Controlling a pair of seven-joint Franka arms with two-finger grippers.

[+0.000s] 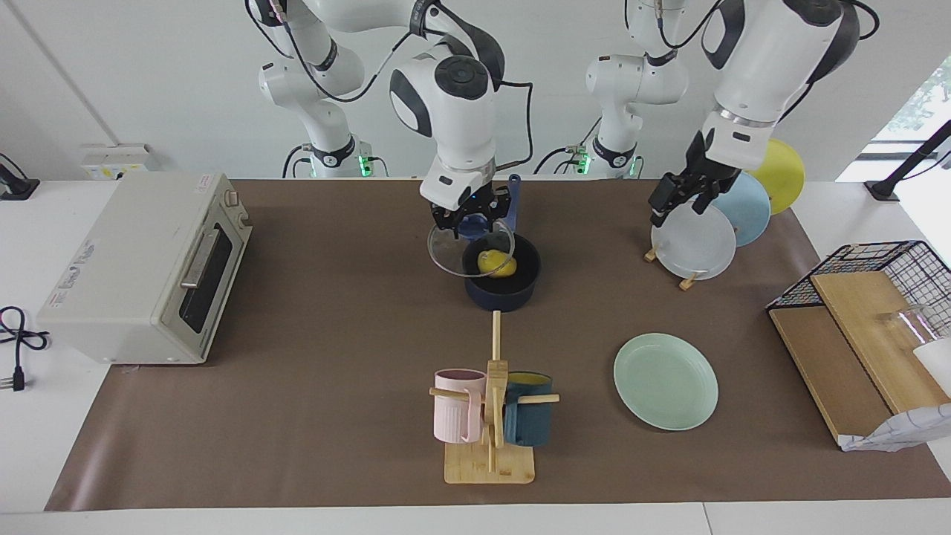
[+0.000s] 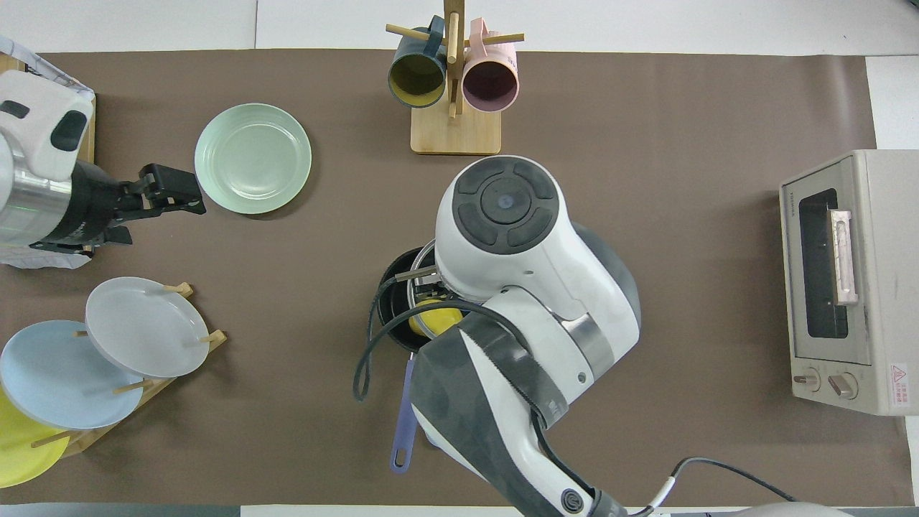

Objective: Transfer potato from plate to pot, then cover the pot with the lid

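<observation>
Potato point(image 1: 497, 263) is seen lying inside the pot point(image 1: 502, 287), on its black bottom, with its long axis roughly along the table's length. In the overhead view most of it point(image 2: 433, 319) is shown, crossed by the right arm's cable. The pot's rim is largely hidden there; its long blue handle point(image 2: 403, 415) is pointed toward the robots. The lid point(image 1: 470, 250) is held tilted over the pot's rim on the right arm's side, partly overlapping the opening and not seated on it. Its blue knob is pinched by the right gripper point(image 1: 470, 217), whose fingers are pressed against it. The lid's glass is hard to make out against the mat. The plate point(image 1: 666, 380) is left bare, farther from the robots than the pot and toward the left arm's end of the table. The left gripper point(image 1: 663, 200) is held in the air over the rack of plates point(image 1: 693, 241); its fingers are spread. The mug stand point(image 1: 490, 416) is placed farther from the robots than the pot.
</observation>
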